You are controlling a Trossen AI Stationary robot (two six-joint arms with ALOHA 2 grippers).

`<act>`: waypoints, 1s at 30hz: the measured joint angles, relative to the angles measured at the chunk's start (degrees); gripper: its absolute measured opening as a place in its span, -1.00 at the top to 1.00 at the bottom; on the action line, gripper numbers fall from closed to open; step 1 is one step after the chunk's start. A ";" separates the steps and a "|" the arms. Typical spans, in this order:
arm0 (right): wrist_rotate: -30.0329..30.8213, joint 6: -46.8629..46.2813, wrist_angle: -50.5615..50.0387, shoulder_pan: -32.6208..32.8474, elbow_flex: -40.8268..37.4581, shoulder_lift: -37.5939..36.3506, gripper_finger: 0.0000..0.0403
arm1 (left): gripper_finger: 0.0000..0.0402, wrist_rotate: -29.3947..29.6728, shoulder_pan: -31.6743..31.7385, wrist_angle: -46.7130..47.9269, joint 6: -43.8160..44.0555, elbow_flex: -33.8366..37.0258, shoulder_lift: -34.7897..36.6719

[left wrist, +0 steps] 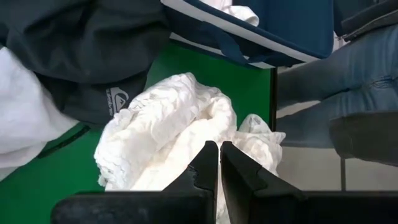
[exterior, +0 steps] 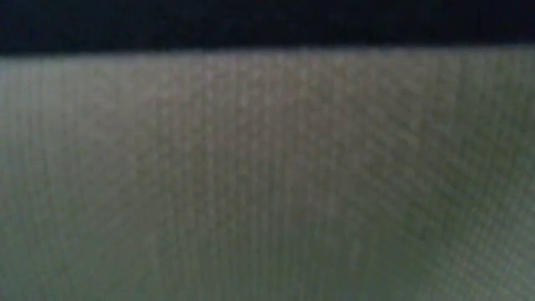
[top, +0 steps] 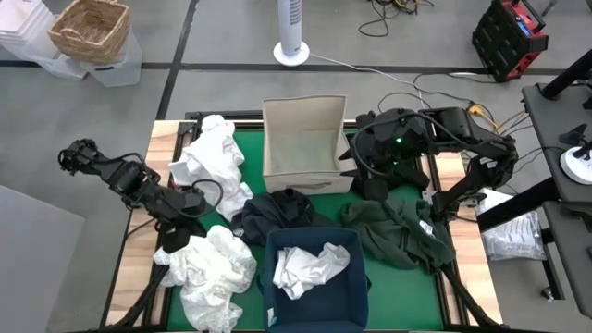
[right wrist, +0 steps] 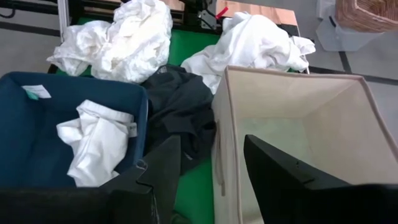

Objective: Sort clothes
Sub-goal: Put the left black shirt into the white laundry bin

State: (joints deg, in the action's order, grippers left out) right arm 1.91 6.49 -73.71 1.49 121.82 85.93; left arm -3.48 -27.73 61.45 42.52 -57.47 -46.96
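The left gripper point(left wrist: 219, 163), fingers together, hovers over a crumpled white garment point(top: 215, 270) on the green surface point(top: 398, 282); the right gripper point(right wrist: 211, 168), fingers apart, hangs by the beige box point(top: 304, 144); another white garment point(top: 310, 267) lies in the navy bin point(top: 356, 289).

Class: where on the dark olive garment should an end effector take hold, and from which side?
Grip a raised fold near the middle of the dark olive garment, coming straight down; it lies spread and crumpled on the green mat, so a ridge probably pinches best.

Overhead and both wrist views share the navy bin point(top: 313, 277); low view blocked.
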 joint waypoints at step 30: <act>2.72 2.14 -0.21 -0.06 -0.07 -0.83 0.12 | 1.00 26.12 9.55 -16.90 -29.55 0.52 -20.28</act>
State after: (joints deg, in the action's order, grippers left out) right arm 4.63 8.63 -73.92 1.43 121.75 85.10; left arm 22.63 -18.17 44.56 12.97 -56.95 -67.24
